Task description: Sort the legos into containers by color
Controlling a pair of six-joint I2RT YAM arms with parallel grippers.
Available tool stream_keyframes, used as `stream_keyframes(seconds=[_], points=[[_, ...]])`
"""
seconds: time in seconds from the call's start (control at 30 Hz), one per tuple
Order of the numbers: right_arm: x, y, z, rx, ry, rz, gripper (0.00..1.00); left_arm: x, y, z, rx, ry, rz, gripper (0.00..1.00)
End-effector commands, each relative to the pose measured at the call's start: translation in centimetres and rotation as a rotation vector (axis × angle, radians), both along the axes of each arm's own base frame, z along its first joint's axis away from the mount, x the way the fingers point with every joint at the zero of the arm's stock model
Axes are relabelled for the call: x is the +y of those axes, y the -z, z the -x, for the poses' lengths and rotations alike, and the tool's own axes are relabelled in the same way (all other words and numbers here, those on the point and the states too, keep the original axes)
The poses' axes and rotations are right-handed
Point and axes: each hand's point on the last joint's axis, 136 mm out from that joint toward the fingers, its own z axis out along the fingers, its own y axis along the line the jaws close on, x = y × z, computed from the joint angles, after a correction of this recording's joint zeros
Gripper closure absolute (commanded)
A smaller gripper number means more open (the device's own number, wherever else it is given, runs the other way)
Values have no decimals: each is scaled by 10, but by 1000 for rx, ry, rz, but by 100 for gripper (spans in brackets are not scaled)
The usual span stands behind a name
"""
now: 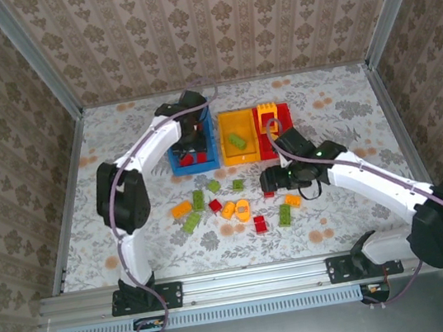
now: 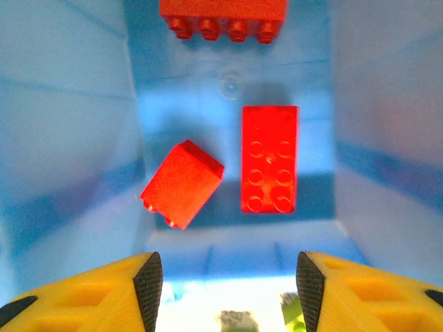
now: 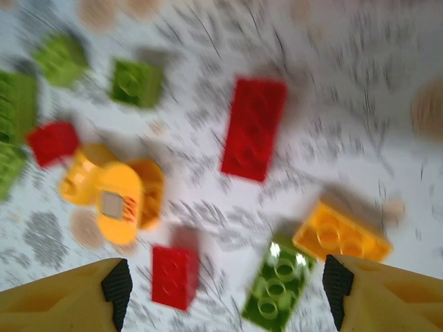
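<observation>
Three containers: blue bin point(image 1: 195, 168), yellow bin point(image 1: 240, 121) and red bin point(image 1: 285, 113), side by side at the upper centre of my top view.
Left end effector point(image 2: 228, 283): released, fingers wide apart with nothing between them, over the blue bin.
Blue bin contents: I count three red bricks: a flat brick point(image 2: 270, 159) at frame centre, a tilted brick point(image 2: 181, 183) to its left, and an edge brick point(image 2: 223, 17) at the top.
Yellow bin contents: one green brick point(image 1: 237, 141).
Right end effector point(image 3: 225, 290): released and empty; its view is blurred.
Loose legos point(image 1: 236, 207): red, green and orange, scattered on the tabletop point(image 1: 347, 114) at lower centre.
</observation>
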Motion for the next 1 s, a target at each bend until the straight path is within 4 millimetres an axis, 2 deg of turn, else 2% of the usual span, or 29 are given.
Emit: stream_keyframes(seconds=[0.0,0.1,0.2,0.3,0.4,0.63,0.73,0.87,0.97], points=[[-14,30,48,291,50,64,24,-21,-37,23,-76,75,117,44],[-7,52,58,388,72,75,25,-49,-62,52,-158,222,264,44],[-3,62,59,407,105,89,25,-68,-81,89,-203,350,413,43],[-5,71,61,435,143,125,27,-71,-87,118,-198,402,480,42],[-10,81,67,466,184,160,32,-66,-91,138,-192,413,512,43],[-11,100,62,467,247,173,43,-60,-96,151,-205,407,544,43],[-10,100,55,447,257,175,52,-60,-102,152,-228,408,551,43],[-6,77,36,343,253,144,72,-56,-113,150,-269,394,554,43],[1,43,14,222,214,130,77,-52,-126,146,-316,364,559,44]])
